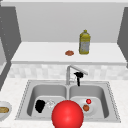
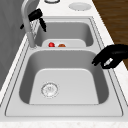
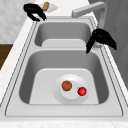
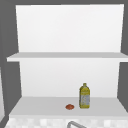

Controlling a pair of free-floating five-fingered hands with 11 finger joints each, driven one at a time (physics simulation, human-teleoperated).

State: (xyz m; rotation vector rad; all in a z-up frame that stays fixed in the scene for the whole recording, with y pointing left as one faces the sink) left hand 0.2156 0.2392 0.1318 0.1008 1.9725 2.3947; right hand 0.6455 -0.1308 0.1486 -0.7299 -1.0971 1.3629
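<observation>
Right hand [image 1: 78,76] sits centre frame at the faucet [image 1: 71,71], fingers spread open, one pointing down; whether it grips the lever, can't tell. Left hand [image 1: 40,105] lower left over the left basin [image 1: 33,95], fingers loosely curled, holding nothing. Plate [image 3: 72,96] in the right basin carries a red ball [image 3: 82,91] and a brown one [image 3: 66,85], apart. Yellow bottle [image 1: 84,42] on the shelf, upper centre.

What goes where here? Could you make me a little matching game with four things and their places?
Things:
1. yellow bottle
2. white plate
3. right hand
4. left hand

Places:
A. at the faucet
B. on the shelf above the sink
C. over the left basin
D. in the right basin, holding two small round fruits

Pairs: 1-B, 2-D, 3-A, 4-C
</observation>
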